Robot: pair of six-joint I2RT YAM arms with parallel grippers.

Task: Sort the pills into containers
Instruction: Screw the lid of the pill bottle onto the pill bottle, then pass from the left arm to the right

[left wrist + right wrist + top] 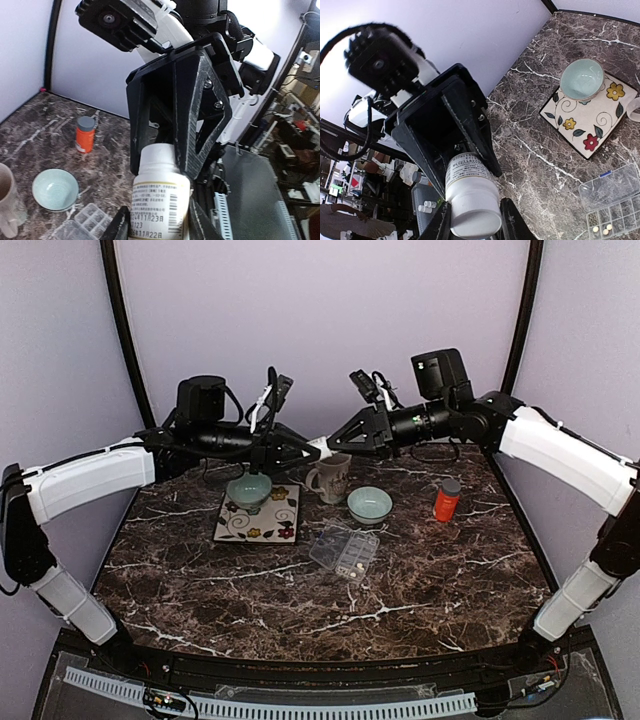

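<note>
A white pill bottle (321,447) hangs in the air over the back of the table, held between both grippers. My left gripper (159,224) is shut on its labelled body (158,197). My right gripper (476,222) is shut on its white cap (472,212). In the top view the left gripper (303,450) and the right gripper (336,440) meet tip to tip. The clear pill box (343,551) lies open mid-table, with its lid back. It also shows in the left wrist view (82,225) and the right wrist view (612,200). A few pale pills (606,230) lie in its compartments.
An orange grey-capped bottle (446,500) stands at the right. A pale green bowl (369,504) sits by a mug (330,478). A second bowl (248,490) rests on a floral tile (258,515) at the left.
</note>
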